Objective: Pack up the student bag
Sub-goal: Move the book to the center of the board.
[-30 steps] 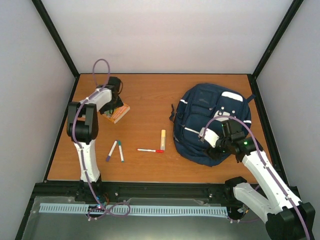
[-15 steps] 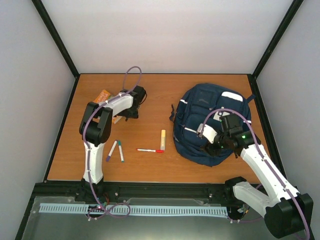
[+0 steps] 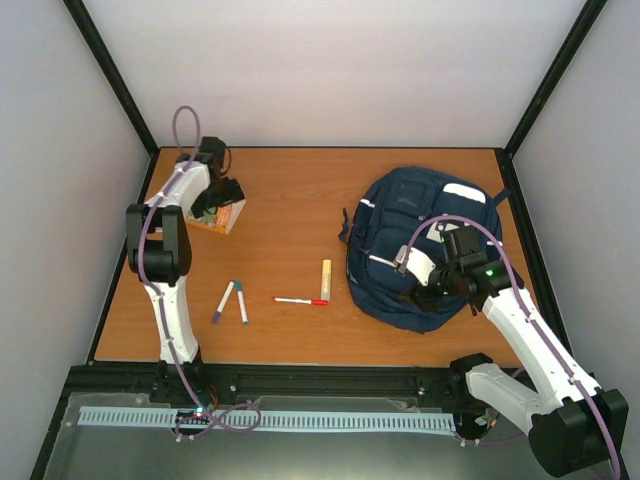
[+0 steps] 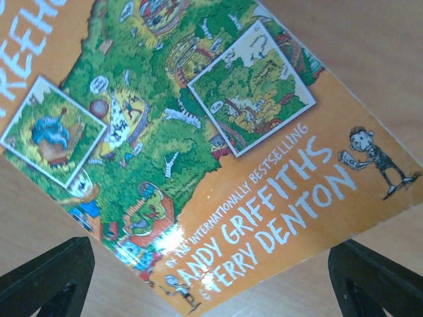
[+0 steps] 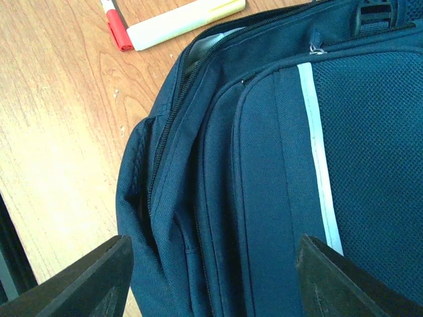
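Note:
The navy student bag [image 3: 420,235] lies flat at the right of the table, with a white stripe and white patches; it fills the right wrist view [image 5: 277,165]. My right gripper [image 3: 432,295] is open, jaws wide apart just above the bag's near side. An orange and green picture book [image 3: 220,213] lies at the back left and fills the left wrist view [image 4: 198,132]. My left gripper [image 3: 213,196] is open over the book, empty. A yellow highlighter [image 3: 326,279], a red pen [image 3: 300,300] and two markers [image 3: 232,300] lie mid-table.
Black frame posts [image 3: 115,90] and grey walls close in the table on three sides. The table's near edge has a black rail [image 3: 300,378]. The highlighter [image 5: 185,20] and red pen cap [image 5: 117,30] show beside the bag in the right wrist view.
My left arm swung right and then back to the far left, now over the book, which has shifted slightly. My right gripper edged a little along the bag's near side.

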Controlling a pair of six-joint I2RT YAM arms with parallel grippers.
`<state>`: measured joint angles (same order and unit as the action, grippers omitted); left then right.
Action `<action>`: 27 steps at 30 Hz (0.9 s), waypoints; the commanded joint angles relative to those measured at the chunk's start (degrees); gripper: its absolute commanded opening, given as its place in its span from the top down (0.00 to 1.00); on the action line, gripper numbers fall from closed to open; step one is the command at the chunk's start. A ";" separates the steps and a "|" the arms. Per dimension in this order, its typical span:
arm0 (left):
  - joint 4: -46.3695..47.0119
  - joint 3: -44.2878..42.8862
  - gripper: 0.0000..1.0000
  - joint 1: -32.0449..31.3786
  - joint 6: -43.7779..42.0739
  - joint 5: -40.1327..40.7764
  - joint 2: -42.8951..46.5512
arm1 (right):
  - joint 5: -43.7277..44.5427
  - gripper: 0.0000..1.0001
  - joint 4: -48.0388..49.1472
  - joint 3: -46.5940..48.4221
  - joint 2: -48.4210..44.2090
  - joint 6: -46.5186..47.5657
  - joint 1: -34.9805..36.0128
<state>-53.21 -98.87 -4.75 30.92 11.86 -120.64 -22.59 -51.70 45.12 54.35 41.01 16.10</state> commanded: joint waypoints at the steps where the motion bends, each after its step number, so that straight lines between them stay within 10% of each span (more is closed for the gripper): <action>1: 3.12 -6.13 0.00 4.68 1.49 -13.45 -1.84 | 1.34 0.31 -1.19 0.95 -1.37 -0.75 -0.15; 18: 21.73 -11.42 0.00 12.75 2.91 -43.14 -5.61 | 3.82 0.31 -2.84 0.14 -3.03 -0.81 -0.14; 27: 11.79 -15.06 0.00 17.07 14.20 -17.27 -7.39 | 4.86 0.31 -3.11 0.03 -3.49 -0.93 -0.14</action>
<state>-37.74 -110.96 9.13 38.61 -15.62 -126.50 -18.72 -54.46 45.15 52.14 40.82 16.10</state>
